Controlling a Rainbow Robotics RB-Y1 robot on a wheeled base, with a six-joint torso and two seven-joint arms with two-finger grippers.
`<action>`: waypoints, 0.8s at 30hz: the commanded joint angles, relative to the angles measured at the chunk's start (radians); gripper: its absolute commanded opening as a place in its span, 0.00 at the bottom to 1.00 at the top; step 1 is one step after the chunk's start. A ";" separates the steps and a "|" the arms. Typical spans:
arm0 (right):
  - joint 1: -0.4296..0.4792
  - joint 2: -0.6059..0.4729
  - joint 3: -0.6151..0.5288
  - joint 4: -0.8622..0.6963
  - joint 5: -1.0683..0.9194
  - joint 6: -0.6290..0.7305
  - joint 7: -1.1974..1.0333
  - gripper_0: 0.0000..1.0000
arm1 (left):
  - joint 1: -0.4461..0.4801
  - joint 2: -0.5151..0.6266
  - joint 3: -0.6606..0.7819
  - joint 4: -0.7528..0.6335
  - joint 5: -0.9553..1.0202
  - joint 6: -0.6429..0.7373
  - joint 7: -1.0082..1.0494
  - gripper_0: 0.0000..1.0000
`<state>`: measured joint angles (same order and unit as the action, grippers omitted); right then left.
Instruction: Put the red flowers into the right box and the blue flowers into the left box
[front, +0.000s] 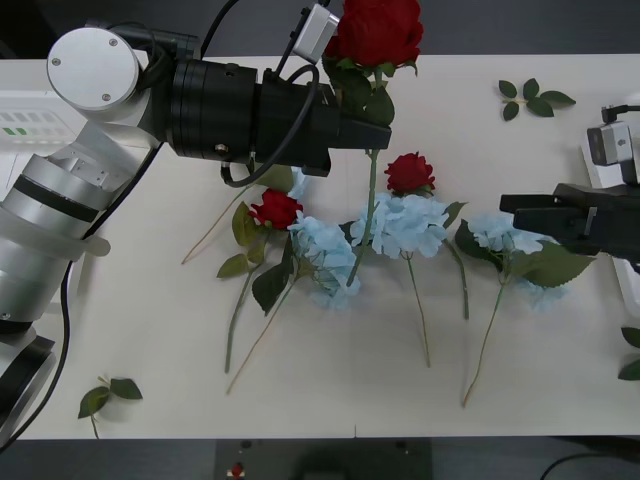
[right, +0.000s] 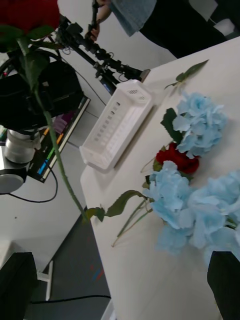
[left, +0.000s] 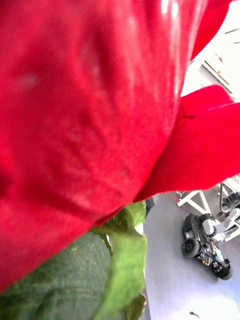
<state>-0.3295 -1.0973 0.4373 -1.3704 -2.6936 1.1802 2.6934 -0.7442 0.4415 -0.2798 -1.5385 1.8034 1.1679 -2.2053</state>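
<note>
left gripper (front: 368, 118) is pinching a red rose (front: 378, 30) above the white table (front: 150, 330); right gripper (front: 520, 212) is hovering spread over blue flowers (front: 505, 235).

Even, bright overhead light; table (front: 300, 400) near white, shadows under stems faint and soft. Front view sharp throughout. Left wrist view: red rose (left: 90, 125) pressed close to lens, soft-focused, specular sheen on upper petal. Right wrist view slightly hazy, background washed out.
</note>
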 joint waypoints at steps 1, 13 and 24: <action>0.084 0.079 -0.068 -0.078 -0.005 0.009 0.012 1.00 | -0.032 0.002 -0.004 -0.026 0.013 -0.007 0.026 0.00; 0.135 0.315 -0.078 -0.139 0.034 -0.007 0.012 1.00 | -0.032 0.002 -0.004 -0.026 0.013 -0.007 0.026 0.00; 0.061 0.507 -0.088 -0.139 0.182 -0.125 0.012 1.00 | -0.032 0.002 -0.004 -0.026 0.013 -0.007 0.026 0.00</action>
<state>-0.2245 -0.6309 0.3634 -1.4825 -2.5362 1.0834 2.6934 -0.7442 0.4416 -0.2803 -1.5385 1.8034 1.1679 -2.2053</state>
